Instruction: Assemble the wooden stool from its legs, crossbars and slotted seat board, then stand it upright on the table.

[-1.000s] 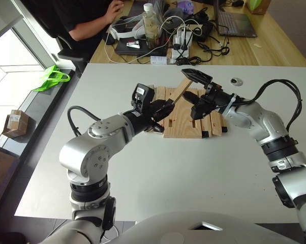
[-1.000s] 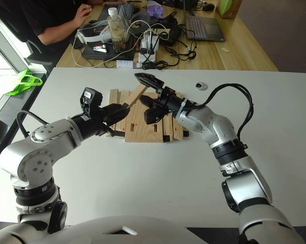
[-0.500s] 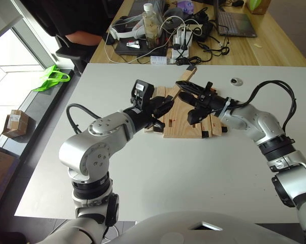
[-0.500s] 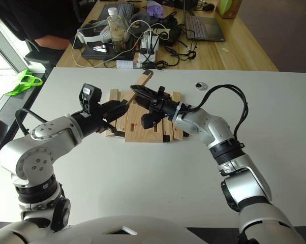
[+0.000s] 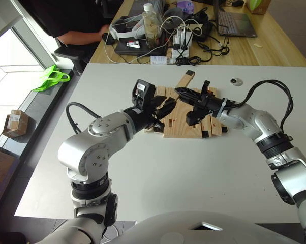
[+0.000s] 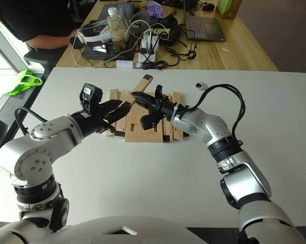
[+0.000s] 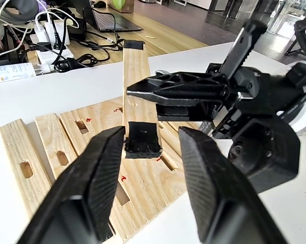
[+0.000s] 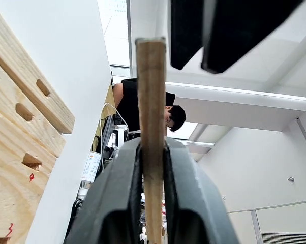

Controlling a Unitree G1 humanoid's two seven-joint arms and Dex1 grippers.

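Left wrist view: right pincer [image 7: 148,96] clamped on leg [image 7: 134,68], capped end in the air above seat board [image 7: 143,185], flat on surface [image 5: 193,173]. Left pincer [image 7: 153,138] partly open, empty, flanking leg end. Early days I reckon: nothing seated, spare pieces [image 5: 217,122] loose beside board.

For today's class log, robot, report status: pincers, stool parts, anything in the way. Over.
Left pincer open, either side of the leg at its black-capped end. Right pincer shut on leg, tilted over seat board. Loose slats beside board.
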